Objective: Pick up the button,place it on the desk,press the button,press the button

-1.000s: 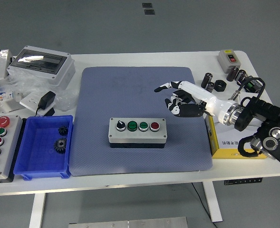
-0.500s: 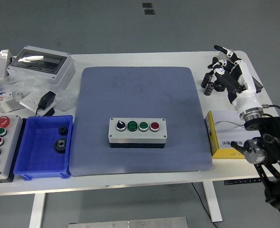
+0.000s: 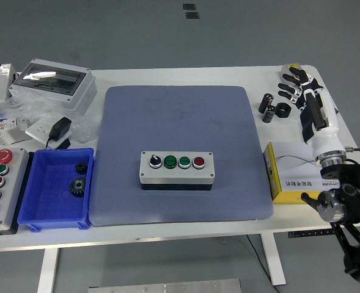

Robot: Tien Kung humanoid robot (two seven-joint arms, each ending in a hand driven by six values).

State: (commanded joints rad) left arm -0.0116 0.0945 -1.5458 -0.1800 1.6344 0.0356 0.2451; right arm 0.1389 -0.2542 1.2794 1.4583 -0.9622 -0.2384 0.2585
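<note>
Grey four-button control box [image 3: 177,168] sits flat mid blue mat [image 3: 181,152] on the counter [image 3: 167,76], so placing looks done. Right hand [image 3: 297,85] hovers at the far right edge, well apart from it, fingers [image 3: 288,76] spread, holding nothing. Presses: can't tell whether any remain.

Right hand [image 3: 297,85] raised — fingers spread, empty
</note>
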